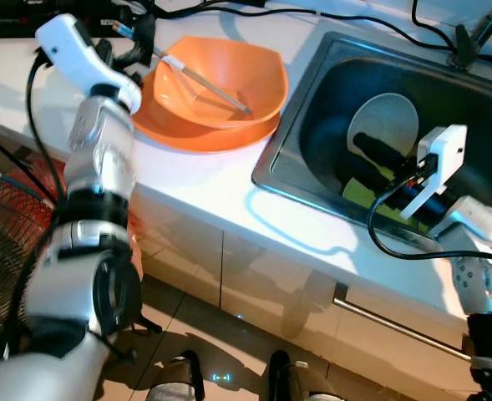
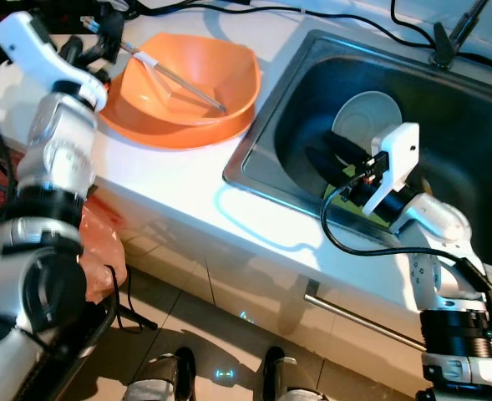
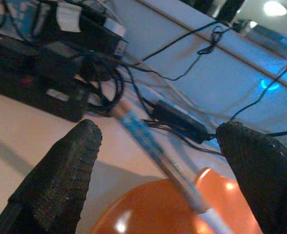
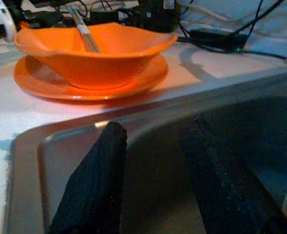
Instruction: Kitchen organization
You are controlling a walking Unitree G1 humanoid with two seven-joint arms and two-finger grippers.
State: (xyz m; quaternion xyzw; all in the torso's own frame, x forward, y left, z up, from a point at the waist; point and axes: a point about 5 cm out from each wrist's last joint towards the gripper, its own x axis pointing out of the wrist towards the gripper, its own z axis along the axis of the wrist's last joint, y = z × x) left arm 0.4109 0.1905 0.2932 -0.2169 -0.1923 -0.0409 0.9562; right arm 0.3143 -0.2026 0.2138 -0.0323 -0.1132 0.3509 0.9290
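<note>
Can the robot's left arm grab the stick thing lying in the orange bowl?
Probably yes. The left tool is open and hovers at the bowl's far rim, its fingers either side of the utensil's handle, not yet gripping it.

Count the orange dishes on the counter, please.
2: an orange bowl with chopsticks in it, and an orange plate directly under the bowl, on the white counter beside the sink.

No legible text, label, brand, number or sign anywhere; pale tags on the black boxes [image 3: 60,53] at the counter's back too blurred to read.
</note>
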